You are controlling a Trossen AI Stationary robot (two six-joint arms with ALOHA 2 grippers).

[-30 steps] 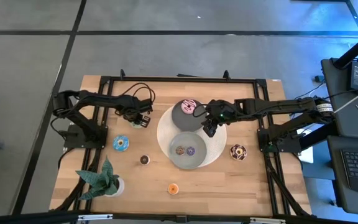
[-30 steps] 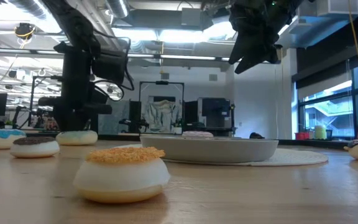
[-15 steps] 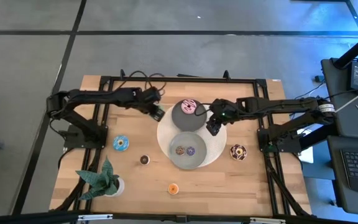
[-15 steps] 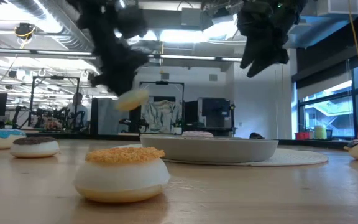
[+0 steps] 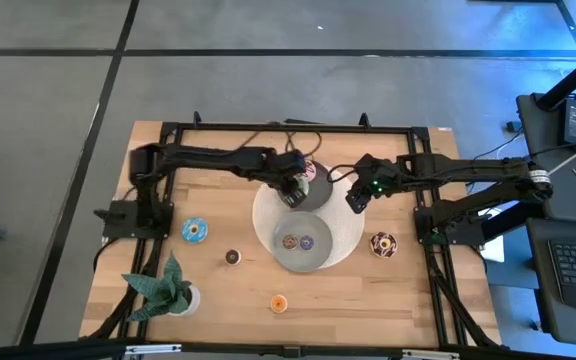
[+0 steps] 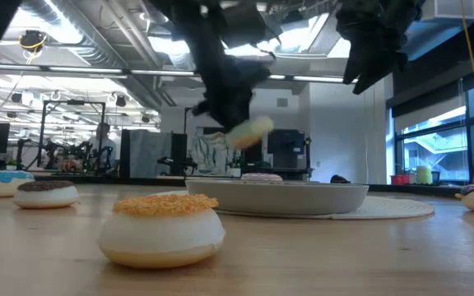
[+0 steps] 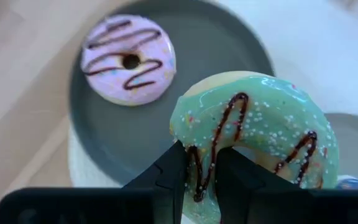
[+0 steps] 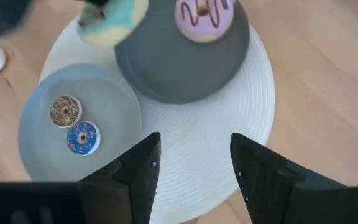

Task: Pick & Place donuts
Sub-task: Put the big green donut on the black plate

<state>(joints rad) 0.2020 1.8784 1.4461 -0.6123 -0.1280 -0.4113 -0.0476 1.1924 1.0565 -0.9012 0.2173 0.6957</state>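
between the pinching fingers of the left gripper [image 7: 201, 171], held above the dark dish [image 7: 229, 74], hangs the green donut [image 7: 253, 140], the pink donut [image 7: 128, 60] already lies there, several remain on the table [image 5: 218, 300], while the right gripper [image 8: 194, 155] waits spread.

- left gripper [image 7: 202, 177] has its fingers [image 7: 169, 177] pinched on the green donut [image 7: 257, 134] — chocolate drizzle, white sprinkles
- pink donut [image 7: 128, 60] sits flat on the dark grey dish [image 7: 225, 46] beyond it
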